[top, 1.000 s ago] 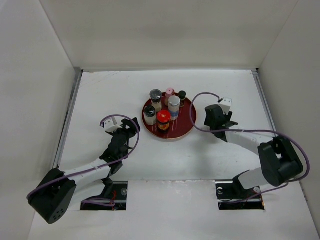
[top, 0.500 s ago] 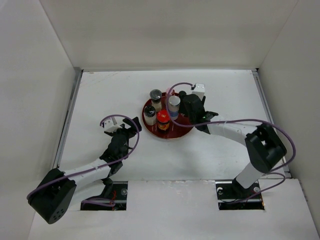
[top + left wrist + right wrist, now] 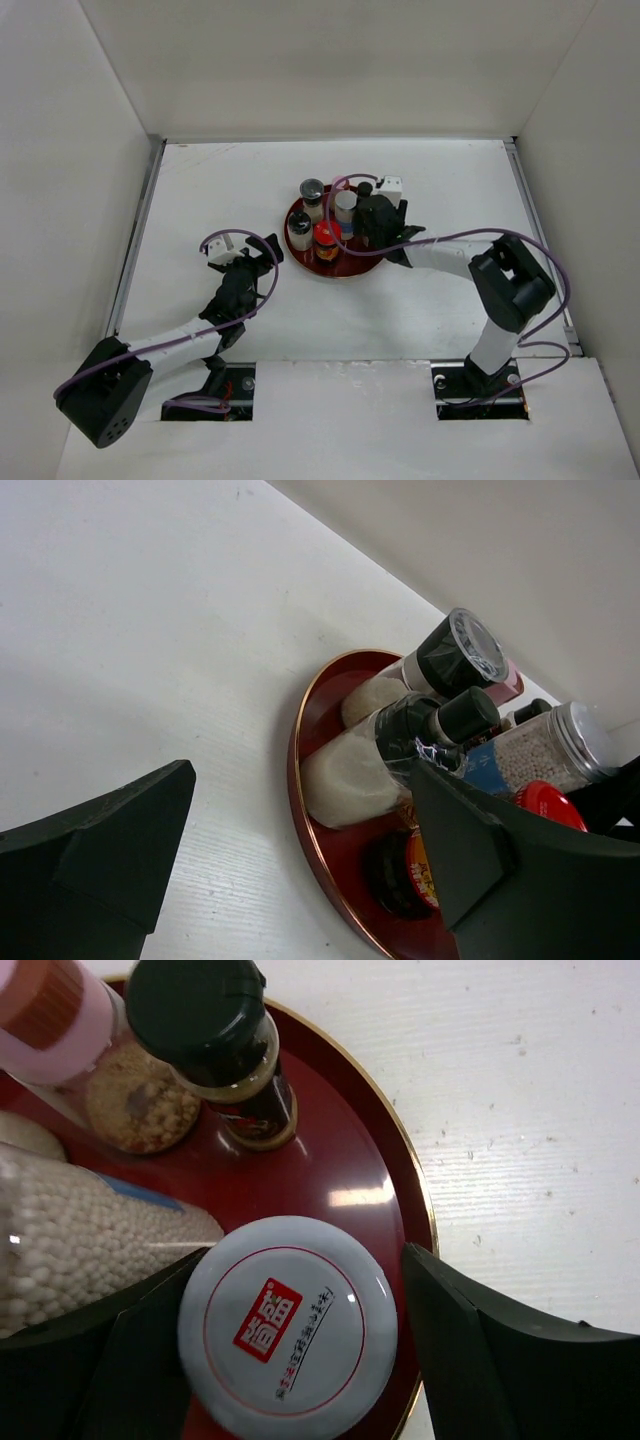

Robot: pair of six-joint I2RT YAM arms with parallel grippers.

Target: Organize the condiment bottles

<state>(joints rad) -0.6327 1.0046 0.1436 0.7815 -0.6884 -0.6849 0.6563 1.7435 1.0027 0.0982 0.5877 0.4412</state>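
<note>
On the red tray (image 3: 345, 1155), right claw (image 3: 298, 1270) gapes astride white-capped jar (image 3: 288, 1325)

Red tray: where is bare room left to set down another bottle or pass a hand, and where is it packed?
Free: the near strip of the red tray, between the red-capped jar and the rim; the table between tray and left gripper. Crowded: the far half, condiment bottles shoulder to shoulder, with the right gripper straddling the white-lidded jar.

The grey-lidded jar (image 3: 288, 1325) carries on its lid a tilted red square with white characters and a slanted line of fine dark print. Both are too small to read. The red-capped jar (image 3: 545, 802) has a blurred, illegible orange label.
</note>
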